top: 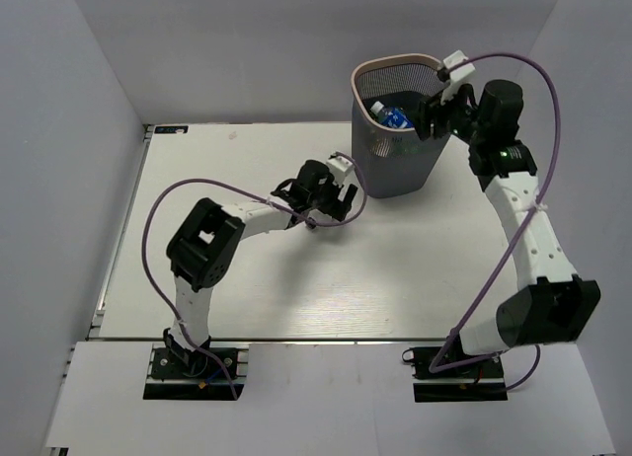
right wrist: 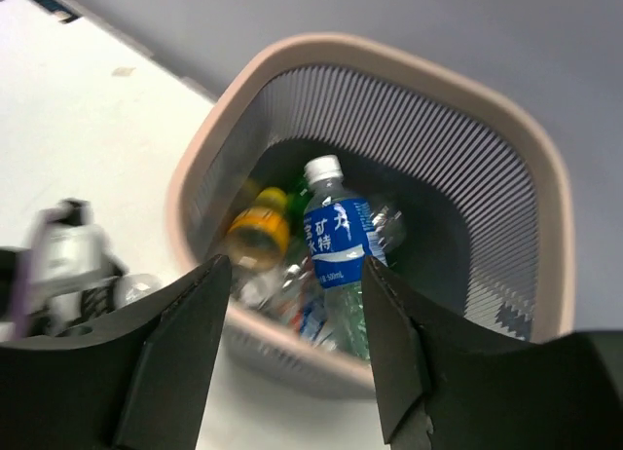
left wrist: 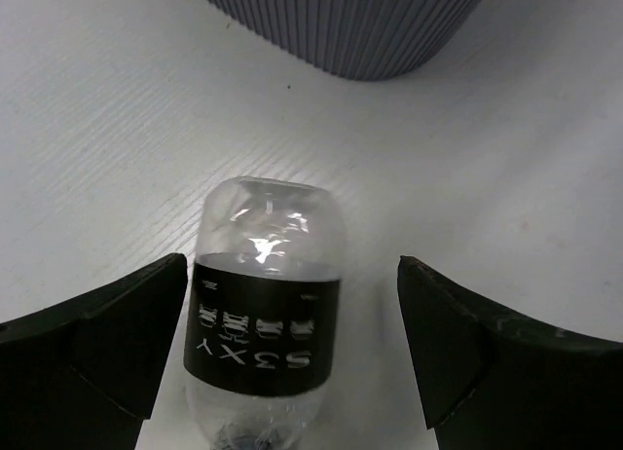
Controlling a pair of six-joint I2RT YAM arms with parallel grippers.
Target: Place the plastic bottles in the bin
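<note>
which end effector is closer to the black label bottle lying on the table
Left. The left end effector is open and straddles the black-label bottle, which lies between its two sides. The right end effector is away from it, over the bin.

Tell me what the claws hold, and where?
Nothing. Left gripper straddles the clear black-labelled plastic bottle, untouched; right gripper is open over the grey mesh bin.

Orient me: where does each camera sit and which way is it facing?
Top external: above and behind the bases, looking down on the table; both arms show, right gripper at the bin.
Left wrist: low over the table, facing the bin wall; its open fingers flank a black-labelled bottle.
Right wrist: above the bin, looking in; fingers frame a blue-labelled bottle.
Shared: top and right wrist both show that blue-labelled bottle.
</note>
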